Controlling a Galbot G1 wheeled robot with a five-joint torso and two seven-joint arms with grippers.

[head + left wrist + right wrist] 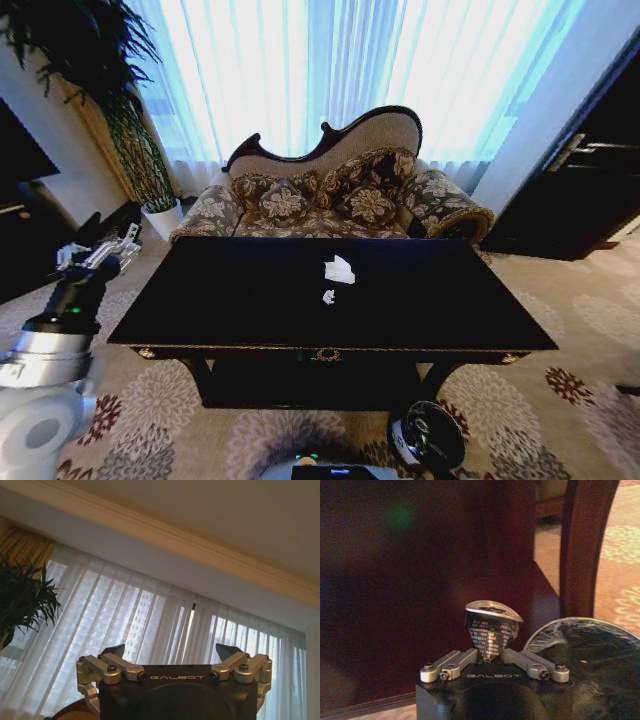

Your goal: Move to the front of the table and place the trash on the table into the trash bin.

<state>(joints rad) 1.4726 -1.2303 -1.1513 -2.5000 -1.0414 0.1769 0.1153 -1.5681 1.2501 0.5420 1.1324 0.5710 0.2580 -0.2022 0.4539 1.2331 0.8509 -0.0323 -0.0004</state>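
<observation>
The glossy black table point(230, 300) stands straight ahead. On its top lie a crumpled white tissue point(339, 269) and, just in front of it, a tiny white paper scrap point(328, 297). The black trash bin point(437, 411) sits on the carpet below the table's front edge, right of centre. In the right wrist view my right gripper point(490, 652) is shut on a dark crushed can point(493, 622), beside the bin's lined rim point(600, 645) and under the table. My left gripper point(110, 250) is raised off the table's left end, open and empty point(171, 652), pointing up at the curtains.
A floral sofa point(330, 195) stands right behind the table, against curtained windows. A potted plant point(130, 140) and a dark TV cabinet point(25, 215) are at the far left, with dark furniture point(590, 180) at the right. Patterned carpet point(590, 400) surrounds the table.
</observation>
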